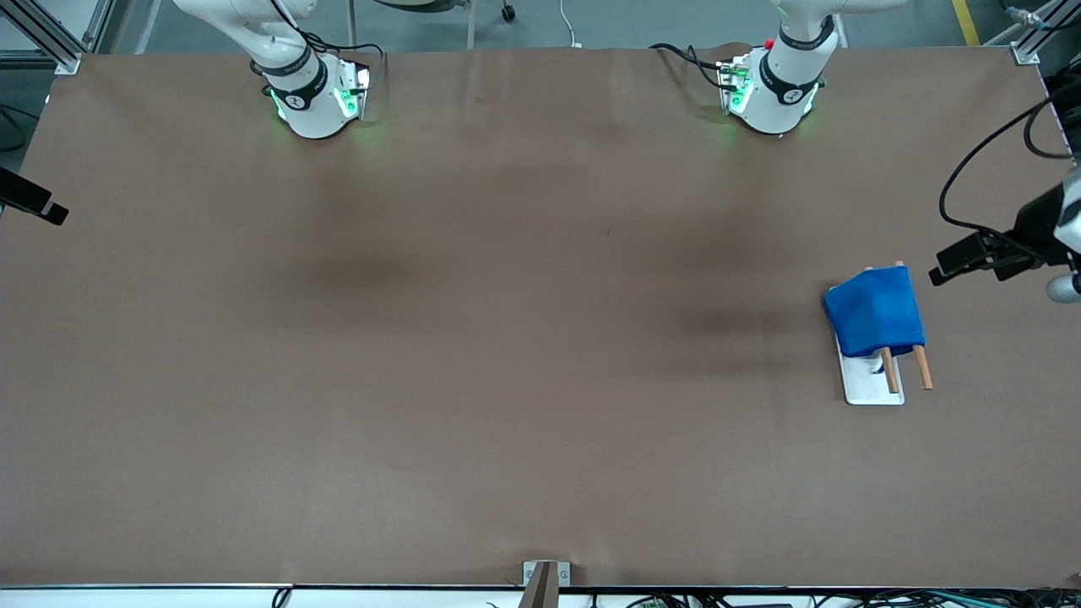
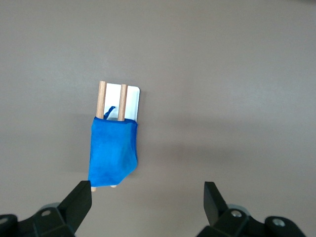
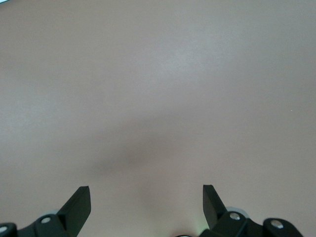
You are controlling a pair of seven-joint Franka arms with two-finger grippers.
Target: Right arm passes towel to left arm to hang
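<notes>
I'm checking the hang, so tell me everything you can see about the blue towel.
The towel is a small bright blue cloth, soft and fuzzy like microfibre, with a short loose thread at one corner. It lies draped over two wooden rods of a rack on a white base plate, toward the left arm's end of the table. Nothing grips it; only the rods touch it.

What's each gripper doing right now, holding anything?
Left gripper: open, empty, up over the table beside the bright blue microfibre towel draped on the wooden-dowel rack.
Right gripper: open, empty, over bare table.
</notes>
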